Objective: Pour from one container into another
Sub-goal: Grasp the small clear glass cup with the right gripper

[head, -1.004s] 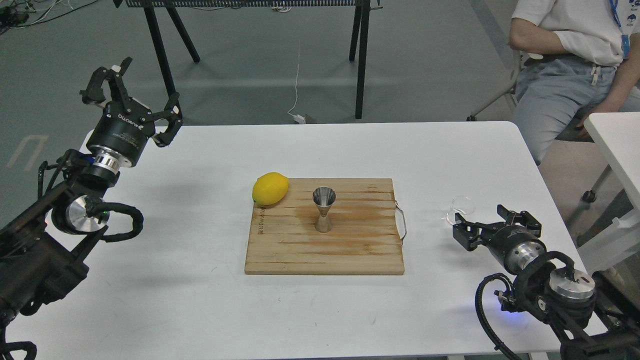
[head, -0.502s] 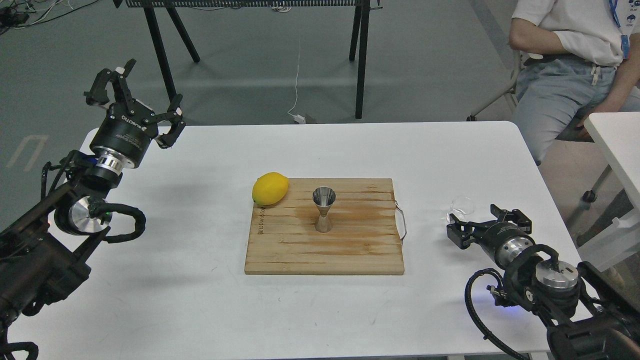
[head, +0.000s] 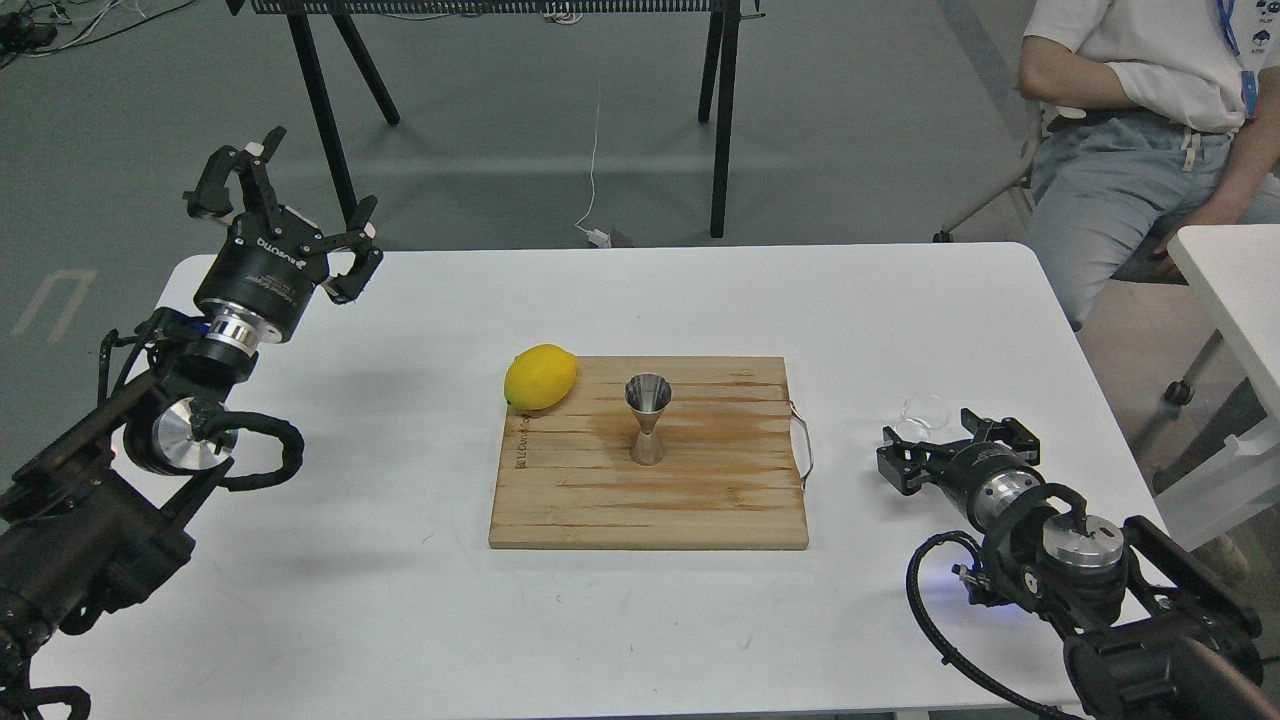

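Sitting just beyond my spread, empty right claw, the glass beaker stands on the counter.

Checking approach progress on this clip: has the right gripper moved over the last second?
Yes. The right gripper has slid left and farther up the white table, closing on the small clear glass beaker, which stayed put.

On the surface before me, the jigger stands upright mid-board, the lemon on its far left corner; the beaker sits well right, just beyond my right jaws.
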### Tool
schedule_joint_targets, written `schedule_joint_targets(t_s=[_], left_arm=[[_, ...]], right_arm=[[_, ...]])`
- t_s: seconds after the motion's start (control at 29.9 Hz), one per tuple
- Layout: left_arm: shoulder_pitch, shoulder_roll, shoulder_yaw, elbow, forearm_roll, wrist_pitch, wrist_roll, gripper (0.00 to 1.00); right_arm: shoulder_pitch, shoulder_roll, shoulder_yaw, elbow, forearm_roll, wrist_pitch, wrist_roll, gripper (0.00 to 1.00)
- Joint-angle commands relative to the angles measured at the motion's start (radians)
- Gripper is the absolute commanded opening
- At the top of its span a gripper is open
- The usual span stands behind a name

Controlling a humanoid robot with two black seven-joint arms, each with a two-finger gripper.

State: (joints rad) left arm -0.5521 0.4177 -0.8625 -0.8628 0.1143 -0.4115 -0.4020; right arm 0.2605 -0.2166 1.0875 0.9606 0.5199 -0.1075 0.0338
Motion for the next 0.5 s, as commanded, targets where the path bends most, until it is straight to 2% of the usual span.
schedule_joint_targets(t_s=[0.0,0.27,0.47], left_arm=[[-0.003,0.000,0.000,-0.001,-0.001,0.000,0.000,1.00],[-0.002,0.000,0.000,0.001,0.001,0.000,0.000,1.00],[-0.002,0.000,0.000,0.001,0.001,0.002,0.000,1.00]], right_arm=[[0.016,0.000,0.000,-0.003,0.000,0.000,0.000,0.92],[0.032,0.016,0.000,-0.036,-0.001,0.003,0.000,0.86],[0.068,0.046,0.000,-0.097,-0.035,0.011,-0.014,0.86]])
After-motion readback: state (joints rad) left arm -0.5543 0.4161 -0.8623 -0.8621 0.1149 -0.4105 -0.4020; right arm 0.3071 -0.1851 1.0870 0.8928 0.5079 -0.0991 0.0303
